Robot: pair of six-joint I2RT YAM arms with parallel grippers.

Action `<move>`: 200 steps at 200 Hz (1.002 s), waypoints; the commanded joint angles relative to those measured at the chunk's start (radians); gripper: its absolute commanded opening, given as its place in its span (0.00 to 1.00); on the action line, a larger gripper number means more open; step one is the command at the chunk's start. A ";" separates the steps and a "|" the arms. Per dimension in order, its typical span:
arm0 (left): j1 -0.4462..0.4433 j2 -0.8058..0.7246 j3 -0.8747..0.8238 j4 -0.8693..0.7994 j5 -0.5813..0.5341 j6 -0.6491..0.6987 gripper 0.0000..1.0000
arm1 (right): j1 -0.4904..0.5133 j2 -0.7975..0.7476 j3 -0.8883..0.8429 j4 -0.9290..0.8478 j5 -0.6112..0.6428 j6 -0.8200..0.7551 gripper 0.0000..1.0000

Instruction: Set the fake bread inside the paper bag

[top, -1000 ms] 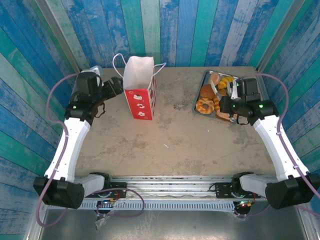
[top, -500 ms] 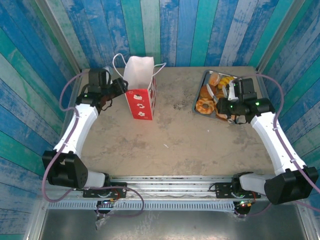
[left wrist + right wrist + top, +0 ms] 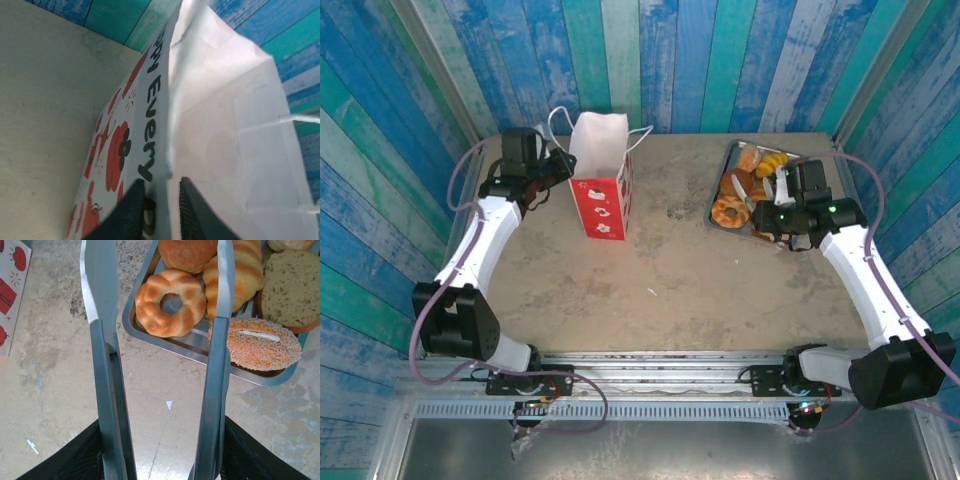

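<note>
The paper bag [image 3: 601,185], white above and red below, stands at the back left; in the left wrist view the paper bag [image 3: 220,130] looms close. My left gripper [image 3: 560,166] sits astride its left rim, jaws a little apart, one finger [image 3: 127,212] on the printed outside and one inside. The fake bread [image 3: 732,207] lies on the silver tray [image 3: 712,205]. My right gripper [image 3: 783,205] is shut on metal tongs [image 3: 102,340], whose spread arms frame a glazed ring [image 3: 170,302]. Around the ring lie a round bun [image 3: 187,252], a striped roll [image 3: 247,265] and a seeded roll [image 3: 262,342].
A slice of brown bread [image 3: 292,287] lies at the tray's [image 3: 170,343] far corner. The bag's thin loop handles [image 3: 555,118] stick up by the left arm. Blue plank walls close in the table on three sides. Bare tabletop [image 3: 670,270] spreads between bag and tray.
The left arm has folded in toward the back wall, bringing its gripper onto the bag's left rim. The right gripper and tongs sank slightly over the tray.
</note>
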 commanded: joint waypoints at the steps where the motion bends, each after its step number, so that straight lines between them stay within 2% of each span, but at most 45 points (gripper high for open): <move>1: -0.004 0.023 0.021 0.030 0.028 -0.004 0.12 | -0.009 -0.023 -0.005 0.009 0.005 -0.010 0.55; 33: -0.009 -0.003 0.006 0.037 0.045 -0.018 0.00 | -0.014 -0.015 0.002 0.012 0.006 -0.011 0.55; 62: -0.036 -0.042 -0.023 0.053 0.040 -0.052 0.00 | -0.017 -0.008 0.008 0.012 0.010 -0.013 0.55; 99: -0.097 -0.097 -0.048 0.032 -0.037 -0.093 0.00 | -0.019 -0.001 0.022 0.013 0.034 -0.012 0.54; 182: -0.284 -0.136 -0.111 0.044 -0.190 -0.162 0.00 | -0.019 0.054 0.042 0.016 0.039 -0.027 0.54; 193: -0.291 -0.129 -0.116 0.055 -0.179 -0.163 0.03 | -0.019 0.067 0.045 0.017 0.044 -0.033 0.54; 200: -0.292 -0.126 -0.117 0.065 -0.166 -0.162 0.11 | -0.019 0.077 0.049 0.017 0.047 -0.036 0.54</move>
